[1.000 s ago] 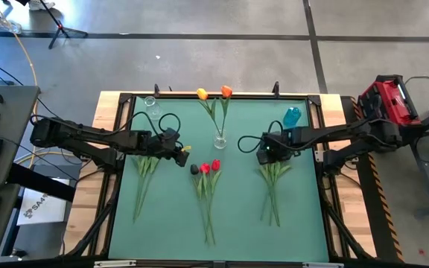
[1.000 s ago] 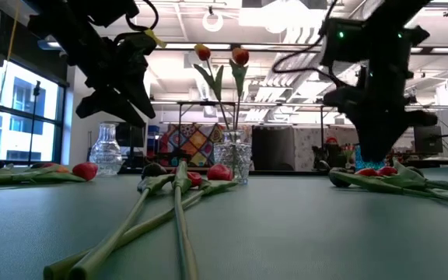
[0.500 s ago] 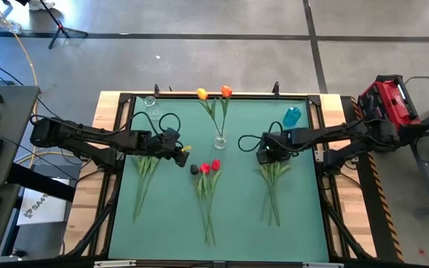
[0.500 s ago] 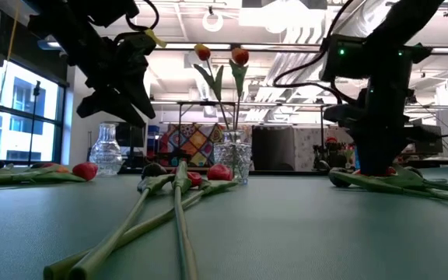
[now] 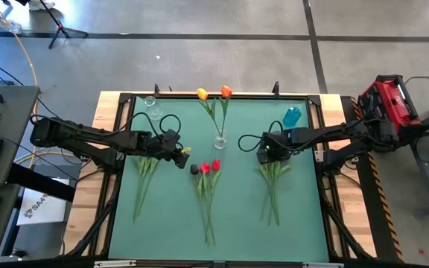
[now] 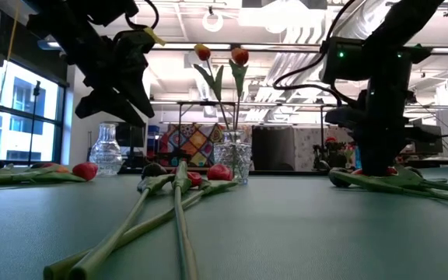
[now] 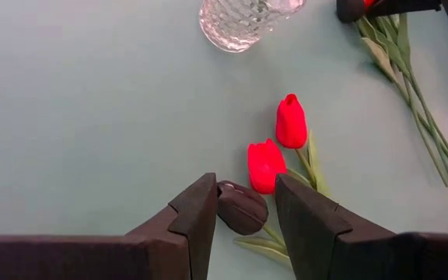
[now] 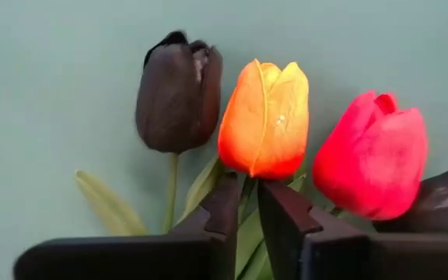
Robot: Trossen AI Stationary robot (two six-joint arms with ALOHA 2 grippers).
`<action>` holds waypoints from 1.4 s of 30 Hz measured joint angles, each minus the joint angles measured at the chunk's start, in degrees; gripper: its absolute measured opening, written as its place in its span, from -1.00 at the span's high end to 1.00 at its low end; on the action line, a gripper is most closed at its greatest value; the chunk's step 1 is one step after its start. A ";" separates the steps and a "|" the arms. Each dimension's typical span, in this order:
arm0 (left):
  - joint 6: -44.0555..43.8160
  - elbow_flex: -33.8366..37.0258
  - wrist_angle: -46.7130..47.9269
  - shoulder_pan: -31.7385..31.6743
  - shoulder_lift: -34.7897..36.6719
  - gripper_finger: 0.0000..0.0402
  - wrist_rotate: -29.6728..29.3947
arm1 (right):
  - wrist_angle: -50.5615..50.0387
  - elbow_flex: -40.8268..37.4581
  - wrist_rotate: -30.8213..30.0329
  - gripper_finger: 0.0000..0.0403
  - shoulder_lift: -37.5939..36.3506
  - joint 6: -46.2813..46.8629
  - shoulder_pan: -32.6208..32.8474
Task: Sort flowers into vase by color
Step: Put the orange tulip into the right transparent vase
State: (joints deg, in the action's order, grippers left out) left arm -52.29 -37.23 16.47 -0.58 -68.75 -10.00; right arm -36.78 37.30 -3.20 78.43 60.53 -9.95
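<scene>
My right pincer [image 8: 251, 204] down on desk [image 5: 162, 223], at heads of right tulip bunch [image 5: 272, 186]; fingers nearly closed on stem under orange tulip [image 8: 264, 120], probably pinching it, black tulip [image 8: 177, 89] and red tulip [image 8: 372, 163] either side. My left pincer [image 7: 243, 208] hovering above desk, spread, dark tulip head [image 7: 241, 208] between fingers, two red tulips [image 7: 278, 144] just beyond. Clear vase [image 5: 220, 139] mid-desk holds two orange/yellow tulips [image 5: 213, 93]. Third bunch [image 5: 144, 179] under my left arm
</scene>
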 joint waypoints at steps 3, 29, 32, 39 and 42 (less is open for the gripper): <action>-0.07 0.00 -0.02 -0.02 -0.02 0.41 0.51 | 0.11 0.00 -2.18 0.94 0.00 0.74 0.77; 3.91 -0.02 -0.02 0.17 -0.02 0.41 4.85 | 11.36 16.85 -7.39 1.00 -0.43 -10.55 5.14; 3.92 -0.02 -0.02 0.17 -0.02 0.41 4.84 | 11.34 18.41 -12.93 1.00 -2.23 -12.67 7.06; 3.68 -0.02 -0.06 0.17 -0.02 0.41 4.83 | 6.75 19.21 -29.38 1.00 -12.17 -13.07 11.75; 4.28 -0.02 -0.06 0.10 -0.02 0.41 4.71 | 7.89 19.21 -33.02 1.00 -16.24 -14.74 12.79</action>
State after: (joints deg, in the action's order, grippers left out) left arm -48.01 -37.26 16.41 -0.48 -68.77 -5.29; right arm -28.89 56.51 -36.23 62.19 45.79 2.84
